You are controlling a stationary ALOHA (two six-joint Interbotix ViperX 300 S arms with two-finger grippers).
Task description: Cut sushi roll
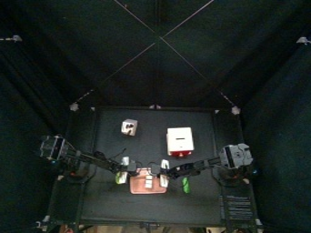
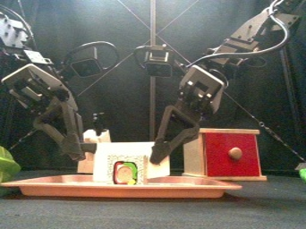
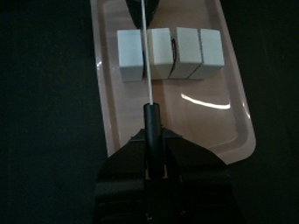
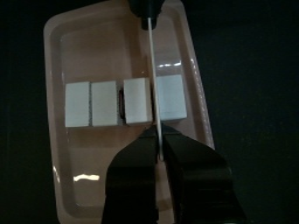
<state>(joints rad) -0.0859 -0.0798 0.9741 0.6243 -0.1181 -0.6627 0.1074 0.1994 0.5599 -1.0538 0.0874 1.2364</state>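
The sushi roll lies on the pink tray, already in about four pieces with gaps, so cutting seems nearly done, while the left gripper is closed on one handle of a cutting wire above it.

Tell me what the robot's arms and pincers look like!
Both arms are black and chunky, built of boxy jointed segments with black cables looping off them. The left pincer and the right pincer each end in two wide black jaws that taper to a point, like a dark beak. No markings can be made out on them.
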